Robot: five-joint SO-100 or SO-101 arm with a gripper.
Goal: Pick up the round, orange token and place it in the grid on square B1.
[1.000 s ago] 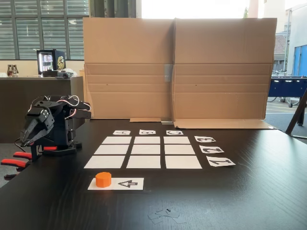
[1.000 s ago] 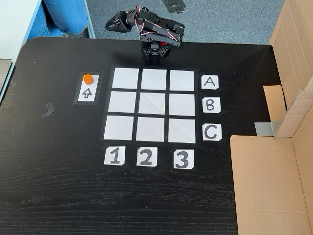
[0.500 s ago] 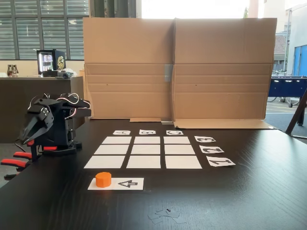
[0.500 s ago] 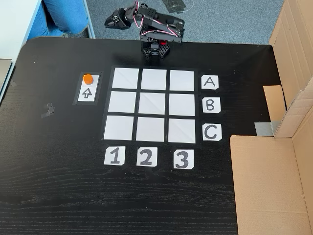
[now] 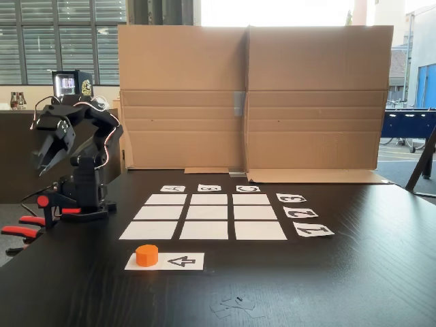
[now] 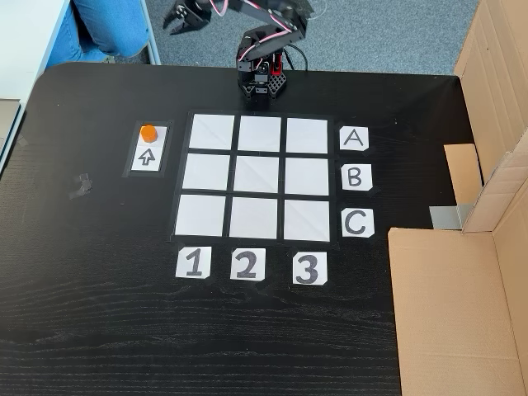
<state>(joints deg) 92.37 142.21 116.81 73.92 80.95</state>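
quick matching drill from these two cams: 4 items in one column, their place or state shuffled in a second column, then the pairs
Items:
1. token
2. gripper
3. label C
4. cardboard

Places or states:
a. raised off the table, past its far edge in the top-down fixed view
b. beside the grid's bottom row in that view
c. on the arrow strip
d. on the table's right side in that view

Pairs: 1-c, 2-a, 3-b, 4-d

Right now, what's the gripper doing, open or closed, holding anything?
Gripper: open, empty, raised beside the table edge; the orange token sits on the arrow strip.
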